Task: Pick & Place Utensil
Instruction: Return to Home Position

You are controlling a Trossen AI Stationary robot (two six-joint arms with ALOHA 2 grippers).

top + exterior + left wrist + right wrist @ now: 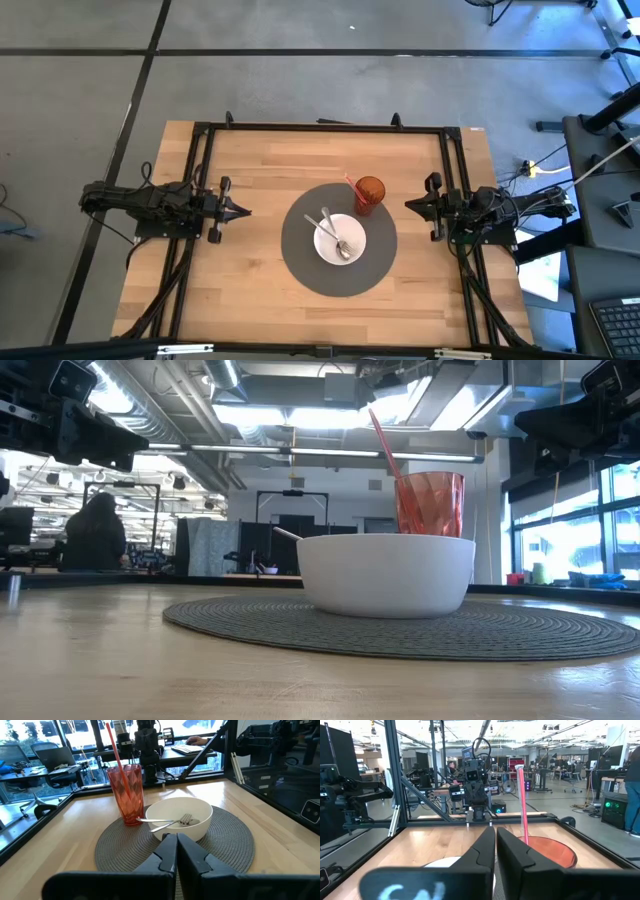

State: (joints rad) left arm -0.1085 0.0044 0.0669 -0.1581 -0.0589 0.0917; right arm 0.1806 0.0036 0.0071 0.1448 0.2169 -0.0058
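Note:
A white bowl sits on a round grey placemat at the table's middle. A fork and a spoon lie in the bowl, their handles resting on its rim; they also show in the left wrist view. A red tumbler with a red straw stands on the mat's far right part. My left gripper is shut and empty, left of the mat. My right gripper is shut and empty, right of the tumbler.
A black frame runs along the table's far edge and down both sides by the arm bases. Bare wood lies near and far of the mat. A person sits in the room beyond the table.

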